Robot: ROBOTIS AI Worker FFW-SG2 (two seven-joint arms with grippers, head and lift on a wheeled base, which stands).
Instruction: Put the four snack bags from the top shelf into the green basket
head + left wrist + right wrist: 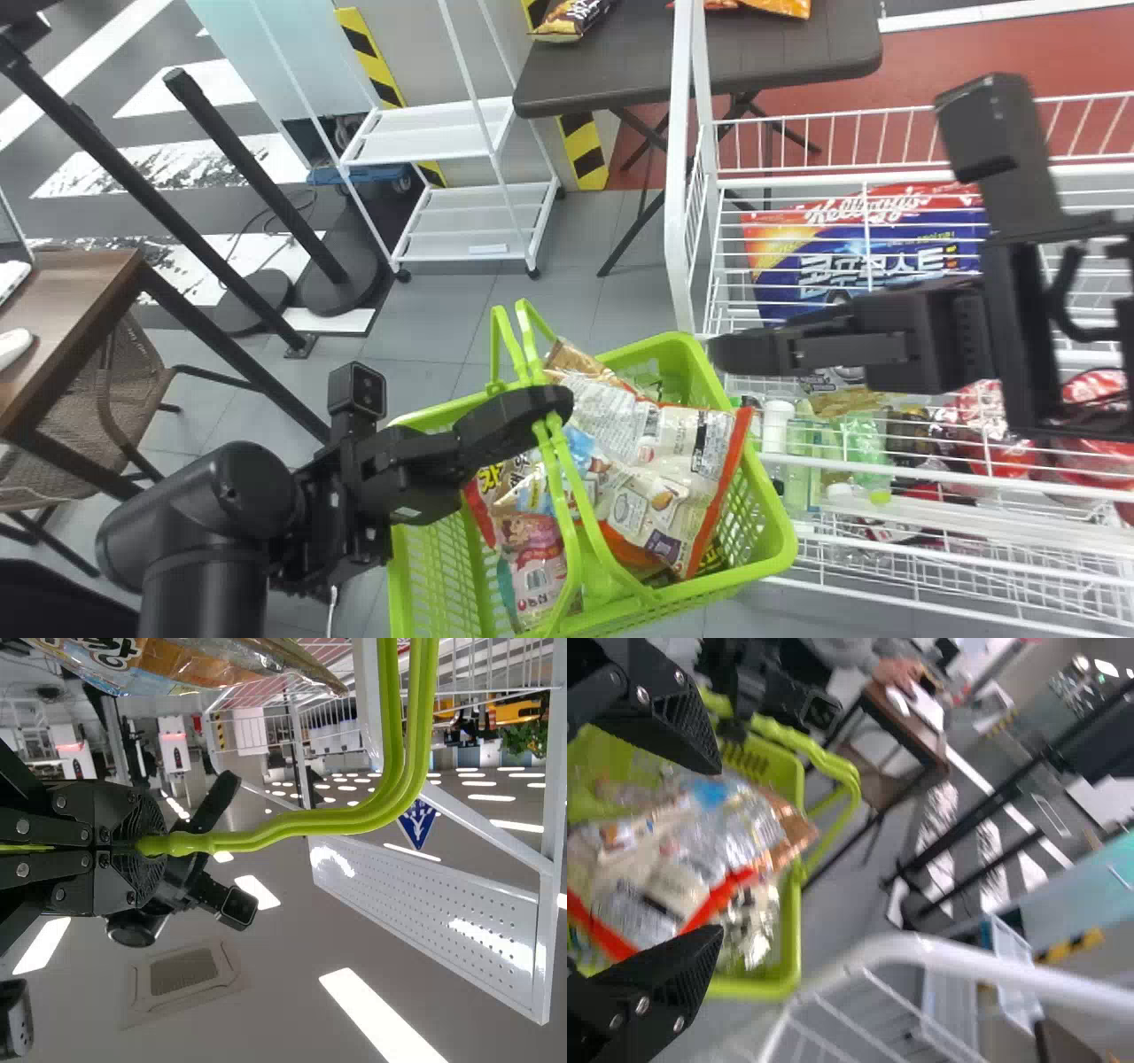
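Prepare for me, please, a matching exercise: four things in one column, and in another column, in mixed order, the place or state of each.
1. Left gripper
2. Right gripper
3. Snack bags
4. Blue-and-red pack

A. In the white wire rack
B. Fingers apart
C. Inside the green basket
D. Closed on handles

Pairs: 1-D, 2-B, 3-C, 4-A
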